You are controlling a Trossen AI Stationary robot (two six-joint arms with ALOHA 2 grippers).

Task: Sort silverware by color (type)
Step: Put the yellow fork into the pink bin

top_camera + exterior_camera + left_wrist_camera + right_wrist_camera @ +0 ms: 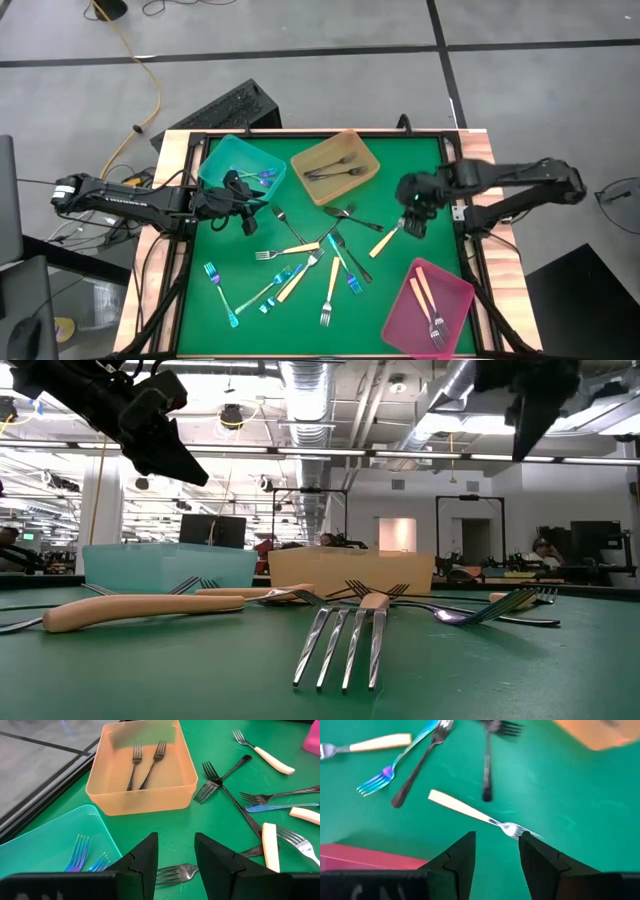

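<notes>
Sorting is partly done: forks already lie in the teal tray [243, 168], amber tray [335, 165] and pink tray [428, 308], while about ten wait on the worktop [400, 175]. Left end effector [176, 865] and right end effector [497, 857] hover open and empty, the right above a cream-handled fork [475, 812].

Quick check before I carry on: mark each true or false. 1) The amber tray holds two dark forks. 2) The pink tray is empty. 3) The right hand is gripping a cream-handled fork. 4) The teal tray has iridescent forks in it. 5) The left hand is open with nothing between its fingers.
1) True. Two dark forks lie in the amber tray.
2) False. The pink tray already holds cream-handled pieces.
3) False. The right hand is open and empty, hovering over a cream-handled fork that lies on the mat.
4) True. Iridescent forks lie in the teal tray.
5) True. The left hand is open and empty, above a dark fork beside the teal tray.
</notes>
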